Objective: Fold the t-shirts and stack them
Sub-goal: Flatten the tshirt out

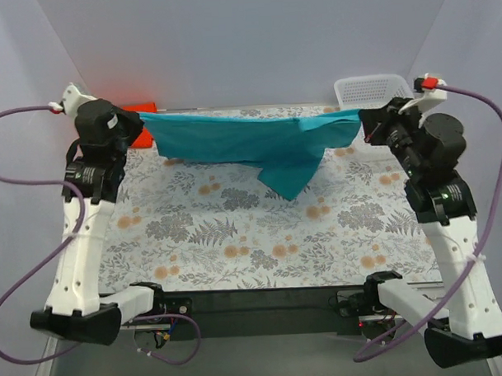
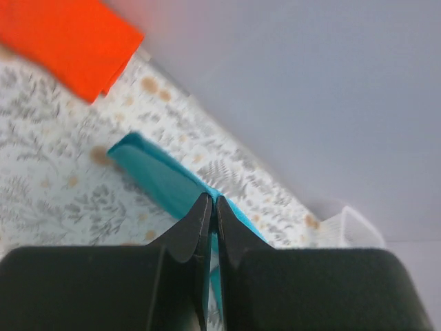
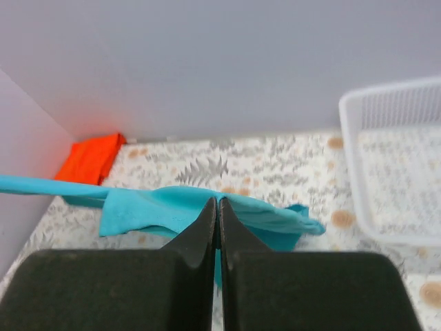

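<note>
A teal t-shirt (image 1: pixel 249 137) hangs stretched in the air between my two grippers, above the far half of the table, with a flap drooping near the middle. My left gripper (image 1: pixel 140 119) is shut on its left edge; the cloth shows between the jaws in the left wrist view (image 2: pixel 162 181), at the gripper (image 2: pixel 212 201). My right gripper (image 1: pixel 366 118) is shut on its right edge; the right wrist view shows the shirt (image 3: pixel 151 207) pinched at the gripper (image 3: pixel 218 201). A folded orange t-shirt (image 1: pixel 142 136) lies at the far left corner, also seen from both wrists (image 2: pixel 69 41) (image 3: pixel 89 158).
A white plastic basket (image 1: pixel 371 88) stands at the far right corner, also in the right wrist view (image 3: pixel 396 158). The table carries a floral cloth (image 1: pixel 236 230). Grey walls close in the back and sides.
</note>
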`<action>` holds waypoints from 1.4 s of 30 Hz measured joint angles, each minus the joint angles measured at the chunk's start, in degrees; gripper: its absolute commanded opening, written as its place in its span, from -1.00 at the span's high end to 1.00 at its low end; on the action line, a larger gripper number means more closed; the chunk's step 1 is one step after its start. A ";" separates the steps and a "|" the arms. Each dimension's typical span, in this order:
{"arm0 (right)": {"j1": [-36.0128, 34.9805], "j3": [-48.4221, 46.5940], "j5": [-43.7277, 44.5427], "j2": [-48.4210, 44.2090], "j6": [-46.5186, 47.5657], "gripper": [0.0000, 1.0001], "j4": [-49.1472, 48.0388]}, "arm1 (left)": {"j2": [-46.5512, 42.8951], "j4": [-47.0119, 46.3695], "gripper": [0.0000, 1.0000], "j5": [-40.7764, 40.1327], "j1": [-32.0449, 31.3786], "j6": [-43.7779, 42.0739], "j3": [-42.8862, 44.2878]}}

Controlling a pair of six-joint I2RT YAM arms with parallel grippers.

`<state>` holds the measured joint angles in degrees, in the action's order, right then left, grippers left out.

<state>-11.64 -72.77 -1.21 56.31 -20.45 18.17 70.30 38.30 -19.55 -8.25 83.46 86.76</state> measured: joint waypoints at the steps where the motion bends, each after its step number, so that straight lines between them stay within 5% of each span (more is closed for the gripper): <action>1: 0.00 -1.75 0.59 -1.86 1.18 0.97 0.09 | -2.54 -0.44 1.00 0.15 0.00 -1.38 1.05; 12: -0.02 -11.69 2.10 -18.53 11.50 0.97 2.84 | -23.63 -5.53 1.00 1.68 -0.24 -12.28 10.73; 18: -0.04 -20.52 0.94 -17.68 15.26 0.97 4.11 | -24.61 -6.99 1.00 4.52 -0.83 -14.67 14.38; 24: -0.02 -20.48 0.31 -13.35 17.57 0.97 4.17 | -22.97 -8.46 1.00 4.90 -1.14 -15.52 5.66; 29: 0.00 -9.70 -1.18 -6.45 18.27 0.97 0.28 | -16.20 -11.50 1.00 2.38 -1.14 -14.56 -9.07; 35: 0.02 6.12 -2.71 8.33 19.21 0.97 -8.92 | 4.87 -18.47 1.00 -1.44 -0.90 -10.38 -25.40; 42: 0.04 12.57 -3.82 28.48 20.44 0.97 -18.69 | 30.34 -23.76 1.00 -1.92 1.09 -7.06 -26.16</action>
<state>-11.60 -60.20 -5.04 84.79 -0.01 -0.51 100.64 14.55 -21.47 -7.16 76.40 60.60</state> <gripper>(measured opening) 0.022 0.020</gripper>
